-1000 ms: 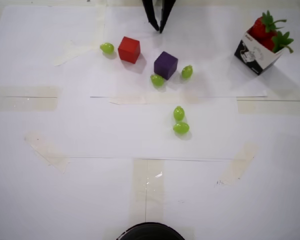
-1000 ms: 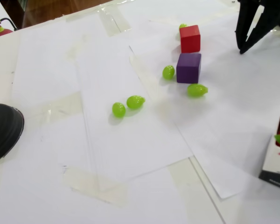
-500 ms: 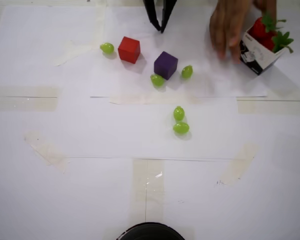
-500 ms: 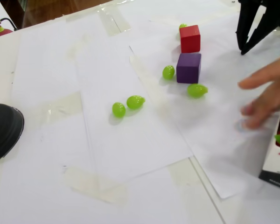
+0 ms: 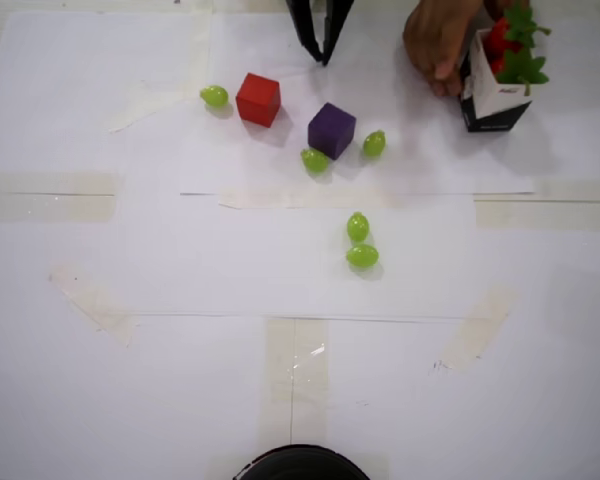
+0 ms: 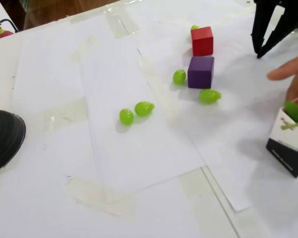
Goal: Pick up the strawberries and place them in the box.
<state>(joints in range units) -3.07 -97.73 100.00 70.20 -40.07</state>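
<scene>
1. the jaws stand almost together, their dark tips meeting in a narrow v with nothing between them; the gripper (image 5: 320, 55) hangs at the far edge of the worktop in the overhead view, and shows at the top right in the fixed view (image 6: 260, 52).
2. nearest the gripper lie the red cube (image 5: 258, 99) and the purple cube (image 5: 331, 130), close to each other on the white paper (image 5: 180, 250).
3. one grape (image 5: 214, 96) sits just beside the red cube on its left in the overhead view; two more, a grape (image 5: 315, 159) and another grape (image 5: 374, 143), flank the purple cube.
4. a pair of grapes (image 5: 360, 241) lies touching, nearer the middle of the worktop.
5. a person's hand (image 5: 438, 40) reaches in from the far edge and touches the box (image 5: 490, 95), which stands near the far right corner in the overhead view.
6. the strawberries (image 5: 508, 45) sit in the box, red flesh and green leaves poking above its rim; how many i cannot tell.
7. in the fixed view the box (image 6: 287, 146) is at the right edge, tilted, with green leaves over its top.
8. a black round thing (image 6: 2, 139) rests at the near edge.
</scene>
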